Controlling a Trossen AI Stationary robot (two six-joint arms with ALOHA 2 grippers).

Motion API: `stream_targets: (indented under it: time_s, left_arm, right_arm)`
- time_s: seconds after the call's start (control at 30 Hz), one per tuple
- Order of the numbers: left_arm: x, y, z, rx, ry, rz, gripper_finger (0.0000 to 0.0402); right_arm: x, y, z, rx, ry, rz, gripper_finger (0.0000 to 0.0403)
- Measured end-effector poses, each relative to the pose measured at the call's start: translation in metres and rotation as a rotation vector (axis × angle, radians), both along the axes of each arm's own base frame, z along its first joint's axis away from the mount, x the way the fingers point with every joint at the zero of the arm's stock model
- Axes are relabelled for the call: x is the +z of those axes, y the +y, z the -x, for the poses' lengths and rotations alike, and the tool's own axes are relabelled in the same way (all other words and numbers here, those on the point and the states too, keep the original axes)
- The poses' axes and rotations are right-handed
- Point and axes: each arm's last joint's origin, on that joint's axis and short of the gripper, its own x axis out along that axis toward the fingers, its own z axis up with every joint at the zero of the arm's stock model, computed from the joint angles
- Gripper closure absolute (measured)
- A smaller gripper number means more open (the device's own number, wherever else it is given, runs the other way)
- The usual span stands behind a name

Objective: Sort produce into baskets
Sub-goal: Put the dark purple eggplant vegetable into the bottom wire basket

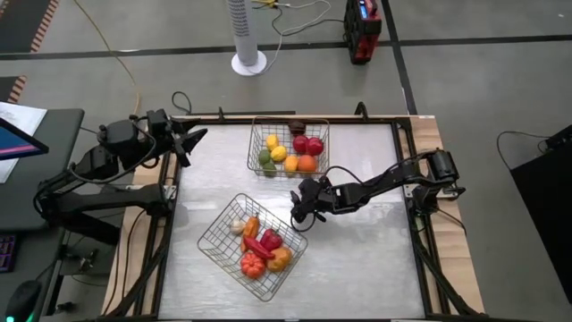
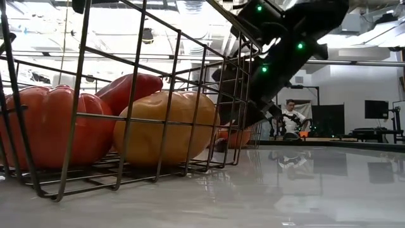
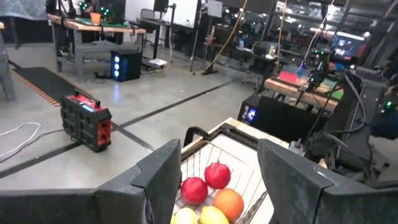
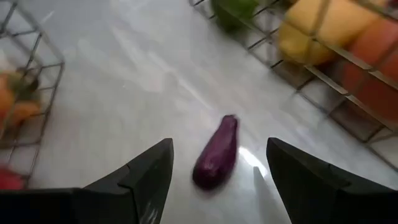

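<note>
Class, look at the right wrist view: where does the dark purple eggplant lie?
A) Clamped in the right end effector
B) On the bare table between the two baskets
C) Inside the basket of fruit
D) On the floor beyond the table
B: the eggplant lies on the table, ahead of the open right end effector, outside both baskets.

Grey concrete floor (image 1: 465,98) surrounds the counter (image 1: 357,259); a white fan base (image 1: 248,63) and red box (image 1: 362,31) stand beyond it.

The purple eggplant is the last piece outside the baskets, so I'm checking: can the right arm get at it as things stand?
Probably yes. The eggplant lies alone on bare table, just ahead of the open fingers of the right gripper, with both baskets off to the sides.
</note>
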Motion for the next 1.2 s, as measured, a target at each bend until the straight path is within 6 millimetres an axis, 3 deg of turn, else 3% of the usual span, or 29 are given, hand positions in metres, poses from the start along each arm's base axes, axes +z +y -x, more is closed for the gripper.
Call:
stream_targets:
  time_s: [0.5, 0.7, 0.93, 1.2]
  left_arm:
    - [0.0, 0.001, 0.0, 0.036, -0.001, -0.005, 0.02]
    - [0.0, 0.001, 0.001, 0.036, -0.001, -0.005, 0.02]
    - [0.0, 0.001, 0.001, 0.036, -0.002, -0.005, 0.02]
    - [0.0, 0.001, 0.0, 0.036, 0.001, -0.01, 0.02]
  right_arm:
    - [-0.001, -0.011, -0.002, 0.083, -0.031, 0.047, 0.0118]
    - [0.017, 0.007, 0.0, 0.122, -0.101, 0.015, 0.0118]
    - [0.047, 0.021, 0.022, 0.129, -0.06, 0.085, 0.0118]
    - [0.048, 0.032, 0.051, 0.072, 0.053, -0.012, 0.0118]
